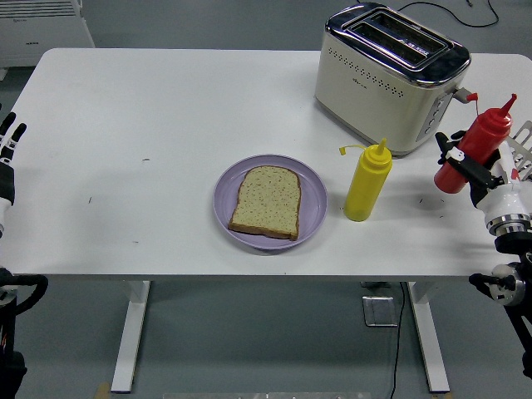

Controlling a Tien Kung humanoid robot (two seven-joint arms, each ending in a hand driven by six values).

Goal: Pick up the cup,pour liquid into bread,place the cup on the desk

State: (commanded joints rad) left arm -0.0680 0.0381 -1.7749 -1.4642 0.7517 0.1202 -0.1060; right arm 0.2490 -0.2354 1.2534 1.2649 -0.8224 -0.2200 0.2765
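A red squeeze bottle point(475, 150) is held in my right hand point(475, 166) at the table's right edge, lifted off the table and tilted with its nozzle up to the right. A slice of bread point(266, 201) lies on a purple plate point(314, 199) in the middle of the table, well to the left of the hand. A yellow squeeze bottle point(366, 180) stands upright between the plate and the red bottle. My left hand point(8, 141) rests at the left edge, fingers extended and holding nothing.
A cream and chrome toaster point(389, 76) stands at the back right, close behind the yellow bottle. A metal rack point(524, 141) shows at the right edge behind the hand. The table is white.
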